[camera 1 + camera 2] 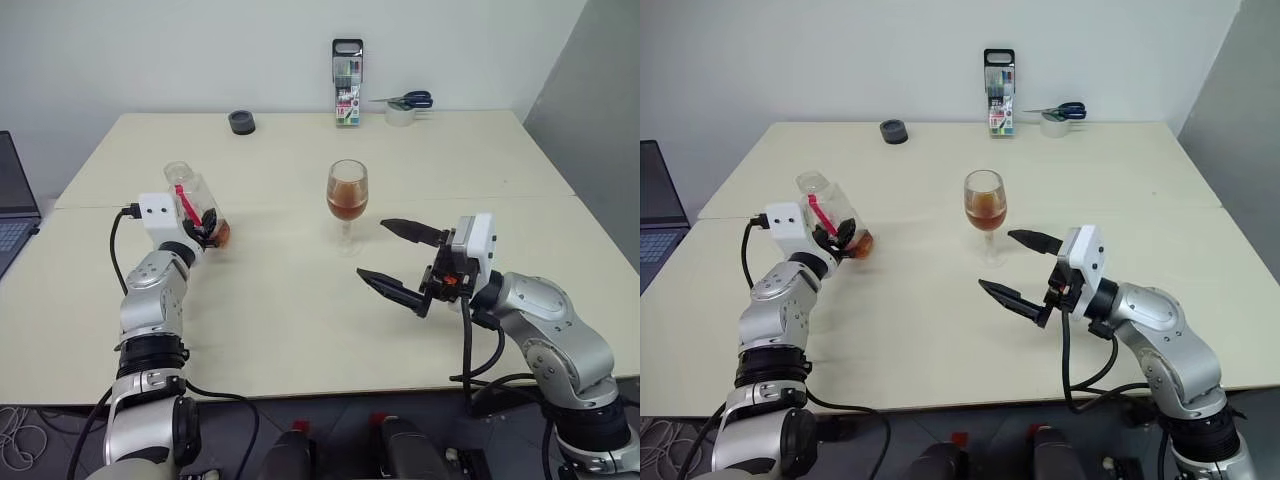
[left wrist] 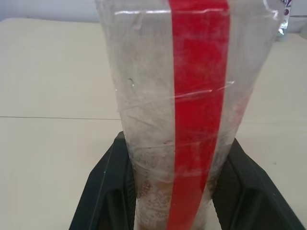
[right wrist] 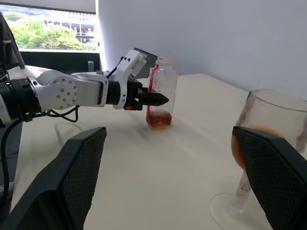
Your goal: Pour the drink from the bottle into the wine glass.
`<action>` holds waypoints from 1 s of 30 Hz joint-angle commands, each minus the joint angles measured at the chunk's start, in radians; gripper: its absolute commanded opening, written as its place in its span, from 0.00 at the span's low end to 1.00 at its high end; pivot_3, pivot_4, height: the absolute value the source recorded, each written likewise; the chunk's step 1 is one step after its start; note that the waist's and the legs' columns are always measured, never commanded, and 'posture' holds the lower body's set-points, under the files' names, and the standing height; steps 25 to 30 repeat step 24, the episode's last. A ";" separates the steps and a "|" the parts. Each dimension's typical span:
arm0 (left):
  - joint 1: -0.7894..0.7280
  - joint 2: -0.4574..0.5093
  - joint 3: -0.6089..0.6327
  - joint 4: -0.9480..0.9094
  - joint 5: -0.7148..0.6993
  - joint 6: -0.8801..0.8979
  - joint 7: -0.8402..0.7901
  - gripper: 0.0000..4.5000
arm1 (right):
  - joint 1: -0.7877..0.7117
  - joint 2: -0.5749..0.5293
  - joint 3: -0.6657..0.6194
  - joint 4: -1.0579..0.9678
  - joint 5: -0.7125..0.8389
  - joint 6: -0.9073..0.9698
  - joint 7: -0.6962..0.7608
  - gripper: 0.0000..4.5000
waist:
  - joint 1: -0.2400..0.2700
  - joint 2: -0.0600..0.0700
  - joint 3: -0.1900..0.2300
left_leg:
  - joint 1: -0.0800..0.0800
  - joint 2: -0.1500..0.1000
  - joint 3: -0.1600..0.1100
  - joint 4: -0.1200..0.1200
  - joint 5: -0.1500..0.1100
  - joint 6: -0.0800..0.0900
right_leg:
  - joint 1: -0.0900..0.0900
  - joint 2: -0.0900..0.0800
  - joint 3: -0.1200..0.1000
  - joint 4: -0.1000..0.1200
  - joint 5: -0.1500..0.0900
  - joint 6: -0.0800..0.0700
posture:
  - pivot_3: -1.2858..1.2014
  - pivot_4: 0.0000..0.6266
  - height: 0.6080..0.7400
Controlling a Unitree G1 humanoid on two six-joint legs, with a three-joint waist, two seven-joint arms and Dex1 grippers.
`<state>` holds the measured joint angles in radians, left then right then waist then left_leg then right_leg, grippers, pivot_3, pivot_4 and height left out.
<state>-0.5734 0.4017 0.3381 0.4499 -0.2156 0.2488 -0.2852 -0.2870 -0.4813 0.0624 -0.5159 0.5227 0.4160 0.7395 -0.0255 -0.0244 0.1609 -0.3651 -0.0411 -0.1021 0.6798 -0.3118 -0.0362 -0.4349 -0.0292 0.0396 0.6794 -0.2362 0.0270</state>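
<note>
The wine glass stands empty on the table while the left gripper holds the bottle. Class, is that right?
Not quite. The wine glass is not empty: it holds amber drink, as the left eye view shows. It does stand on the table, and the left gripper holds the bottle.

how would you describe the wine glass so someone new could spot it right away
On the cream table, look near the middle, just beyond the open right gripper. The wine glass stands upright there with amber drink in its bowl. Its stem and round foot set it apart from the bottle that the left gripper holds.
</note>
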 commanded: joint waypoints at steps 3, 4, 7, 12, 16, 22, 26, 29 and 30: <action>-0.017 0.012 -0.027 -0.009 0.014 -0.062 -0.004 0.37 | -0.003 0.006 -0.005 -0.030 -0.001 -0.019 -0.009 1.00 | 0.000 0.000 0.000 | 0.000 0.000 0.000 0.000 0.000 0.000 | 0.000 0.000 0.000 0.000 0.000 0.000 | 0.52 0.24 1.00; -0.017 0.012 -0.032 -0.008 0.014 -0.066 -0.005 0.37 | -0.003 0.006 -0.006 -0.031 -0.001 -0.018 -0.012 1.00 | -0.001 0.000 0.000 | 0.000 0.000 0.000 0.000 0.000 0.000 | 0.000 0.000 0.000 0.000 0.000 0.000 | 0.52 0.24 1.00; -0.016 0.013 -0.048 -0.004 0.017 -0.066 -0.007 0.37 | 0.001 0.005 -0.004 -0.033 -0.005 -0.017 -0.015 1.00 | -0.001 0.000 0.000 | 0.000 0.000 0.000 0.000 0.000 0.000 | 0.000 0.000 0.000 0.000 0.000 0.000 | 0.52 0.24 1.00; 0.014 0.010 -0.054 -0.041 0.017 -0.052 0.001 0.67 | 0.013 0.002 -0.005 -0.041 -0.007 -0.015 -0.025 1.00 | -0.001 0.000 0.000 | 0.000 0.000 0.000 0.000 0.000 0.000 | 0.000 0.000 0.000 0.000 0.000 0.000 | 0.52 0.24 1.00; 0.066 0.006 -0.054 -0.116 0.011 -0.022 0.012 0.94 | 0.042 0.004 -0.004 -0.040 -0.022 -0.027 -0.031 1.00 | -0.001 0.000 0.000 | 0.000 0.000 0.000 0.000 0.000 0.000 | 0.000 0.000 0.000 0.000 0.000 0.000 | 0.52 0.24 1.00; 0.238 -0.004 -0.036 -0.346 -0.021 0.103 0.045 1.00 | 0.198 0.046 -0.069 -0.055 -0.017 0.033 -0.161 1.00 | -0.001 0.000 0.000 | 0.000 0.001 0.000 -0.001 0.000 0.000 | 0.000 0.000 0.000 0.000 0.000 0.000 | 0.52 0.24 1.00; 0.321 -0.009 -0.034 -0.452 -0.033 0.155 0.053 1.00 | 0.268 0.081 -0.111 -0.052 -0.004 0.087 -0.249 1.00 | -0.001 0.000 0.000 | 0.000 0.001 -0.001 -0.001 0.000 0.000 | 0.000 0.000 0.002 -0.001 0.000 0.000 | 0.52 0.24 1.00; 0.321 -0.009 -0.034 -0.452 -0.033 0.155 0.053 1.00 | 0.268 0.081 -0.111 -0.052 -0.004 0.087 -0.249 1.00 | -0.001 0.000 0.000 | 0.000 0.001 -0.001 -0.001 0.000 0.000 | 0.000 0.000 0.002 -0.001 0.000 0.000 | 0.52 0.24 1.00; 0.321 -0.009 -0.034 -0.452 -0.033 0.155 0.053 1.00 | 0.268 0.081 -0.111 -0.052 -0.004 0.087 -0.249 1.00 | -0.001 0.000 0.000 | 0.000 0.001 -0.001 -0.001 0.000 0.000 | 0.000 0.000 0.002 -0.001 0.000 0.000 | 0.52 0.24 1.00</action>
